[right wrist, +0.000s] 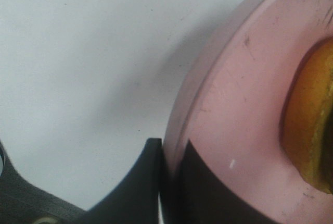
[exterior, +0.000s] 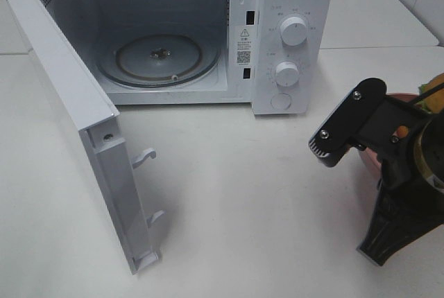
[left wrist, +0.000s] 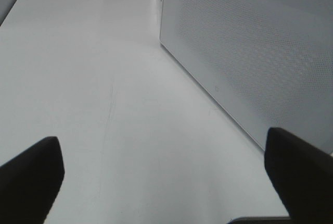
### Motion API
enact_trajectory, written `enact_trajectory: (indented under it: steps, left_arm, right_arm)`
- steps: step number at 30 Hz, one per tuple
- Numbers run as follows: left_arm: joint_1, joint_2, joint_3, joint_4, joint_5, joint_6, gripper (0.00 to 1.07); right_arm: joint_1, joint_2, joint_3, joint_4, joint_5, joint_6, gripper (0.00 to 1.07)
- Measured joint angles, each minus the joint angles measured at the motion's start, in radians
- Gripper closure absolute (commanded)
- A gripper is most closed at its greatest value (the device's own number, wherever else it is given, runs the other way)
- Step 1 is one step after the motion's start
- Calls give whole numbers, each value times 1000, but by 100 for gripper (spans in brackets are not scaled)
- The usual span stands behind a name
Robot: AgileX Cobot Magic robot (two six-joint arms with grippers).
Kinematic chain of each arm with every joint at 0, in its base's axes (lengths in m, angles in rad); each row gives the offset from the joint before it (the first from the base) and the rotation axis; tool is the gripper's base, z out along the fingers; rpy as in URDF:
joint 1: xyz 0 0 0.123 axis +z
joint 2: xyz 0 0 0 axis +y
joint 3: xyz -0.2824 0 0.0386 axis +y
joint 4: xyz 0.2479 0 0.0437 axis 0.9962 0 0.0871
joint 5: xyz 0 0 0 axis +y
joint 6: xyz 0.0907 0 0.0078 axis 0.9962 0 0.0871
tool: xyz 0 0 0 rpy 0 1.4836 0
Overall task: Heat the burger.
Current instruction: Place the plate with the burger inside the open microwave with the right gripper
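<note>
The burger sits on the pink plate, at the right side of the table. Only the right wrist view shows the right gripper pinching the plate's rim. The high view shows the microwave, its door wide open, a glass tray inside. Only the left wrist view shows the left gripper, spread wide beside the door, holding nothing.

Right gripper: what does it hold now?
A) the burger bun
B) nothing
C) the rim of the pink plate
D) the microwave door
C: the right wrist view shows the right gripper closed on the rim of the pink plate, while the burger lies further in, untouched.
</note>
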Motion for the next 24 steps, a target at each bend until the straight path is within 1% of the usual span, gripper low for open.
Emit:
enact_trajectory:
  steps: [2, 3, 4, 5, 7, 8, 9, 12, 17, 24]
  left_arm:
    - [0, 0, 0, 0, 0, 0, 6]
    - [0, 0, 0, 0, 0, 0, 6]
    - [0, 0, 0, 0, 0, 0, 6]
    - [0, 0, 0, 0, 0, 0, 6]
    - [0, 0, 0, 0, 0, 0, 6]
    - [0, 0, 0, 0, 0, 0, 6]
    - [0, 0, 0, 0, 0, 0, 6]
    - [0, 0, 0, 0, 0, 0, 6]
    - [0, 0, 0, 0, 0, 0, 6]
    - [0, 0, 0, 0, 0, 0, 6]
  right_arm:
    - [37, 0, 0, -2, 0, -19, 107]
    - [37, 0, 0, -2, 0, -19, 107]
    - [65, 0, 0, -8, 0, -25, 107]
    - [65, 0, 0, -8, 0, -25, 107]
    - [100, 0, 0, -23, 1, -46, 107]
    - [100, 0, 0, -23, 1, -46, 107]
    - [123, 0, 0, -42, 1, -50, 107]
    - [148, 0, 0, -55, 2, -76, 107]
    - [171, 0, 2, -55, 0, -144, 107]
    - [172, 0, 3, -72, 1, -208, 107]
